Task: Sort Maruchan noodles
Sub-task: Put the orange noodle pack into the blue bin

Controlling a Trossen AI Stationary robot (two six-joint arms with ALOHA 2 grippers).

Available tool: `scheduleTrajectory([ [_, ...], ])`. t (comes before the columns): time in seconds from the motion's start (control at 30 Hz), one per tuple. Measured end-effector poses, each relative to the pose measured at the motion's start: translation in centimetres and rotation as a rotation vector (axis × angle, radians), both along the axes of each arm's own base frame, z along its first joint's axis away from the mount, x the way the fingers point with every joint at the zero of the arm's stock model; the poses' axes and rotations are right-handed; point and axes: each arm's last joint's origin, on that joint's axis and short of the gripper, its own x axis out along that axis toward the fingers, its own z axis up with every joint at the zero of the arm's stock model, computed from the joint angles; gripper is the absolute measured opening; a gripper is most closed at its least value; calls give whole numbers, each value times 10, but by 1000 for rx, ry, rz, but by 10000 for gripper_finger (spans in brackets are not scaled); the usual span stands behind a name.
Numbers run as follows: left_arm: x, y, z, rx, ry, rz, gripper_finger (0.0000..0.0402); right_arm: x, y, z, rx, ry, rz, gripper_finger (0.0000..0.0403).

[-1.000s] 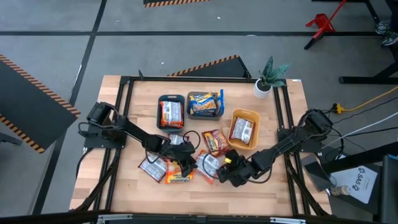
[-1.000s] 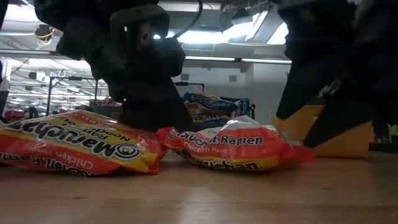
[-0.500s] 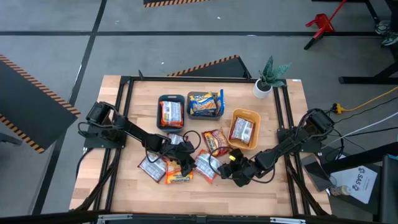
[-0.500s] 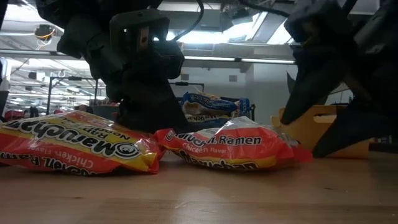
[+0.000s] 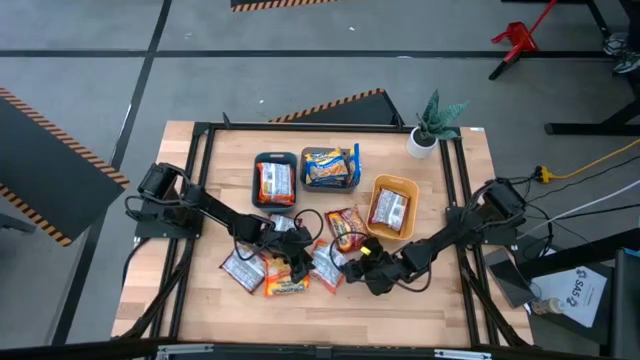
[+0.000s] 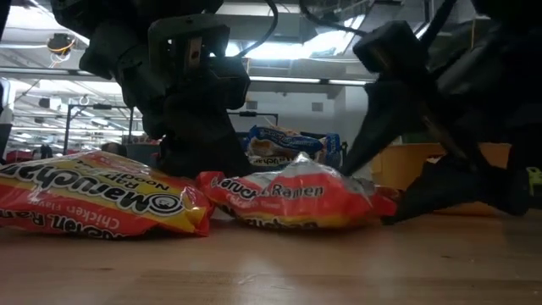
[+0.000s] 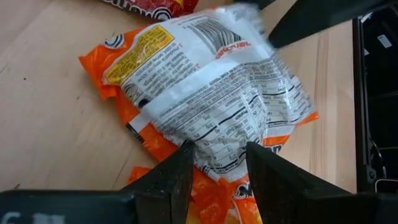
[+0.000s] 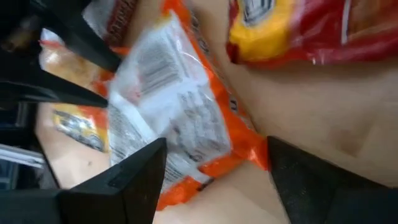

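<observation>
- Right gripper, fingers spread wide and holding nothing, straddles one end of an orange noodle packet lying label-down near the table's front.
- Left gripper stands narrowly parted at the packet's opposite end, holding nothing I can see.

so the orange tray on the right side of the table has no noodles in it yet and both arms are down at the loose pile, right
Not quite. In the high view the orange tray already holds one noodle packet. The rest stands: the left end effector and the right end effector are both down at the loose pile of packets at the table's front.
</observation>
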Motion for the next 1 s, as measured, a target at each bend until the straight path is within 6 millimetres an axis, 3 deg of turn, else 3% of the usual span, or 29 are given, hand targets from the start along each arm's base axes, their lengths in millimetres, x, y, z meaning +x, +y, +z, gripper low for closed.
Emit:
scheduleTrajectory([
  [0.1, 0, 0, 0, 1, 0, 0, 141, -1, 0, 3, -33, -26, -31, 264],
  [0.33, 0, 1, 0, -3, -2, 6, 141, 14, -9, -13, -36, -44, -24, 264],
  [0.73, 2, 1, 2, -4, -8, 12, 141, 34, -18, -4, -58, -182, 97, 261],
  [1.0, 17, -2, 14, 35, -45, 12, 141, 34, -15, -3, 4, -176, 178, 195],
])
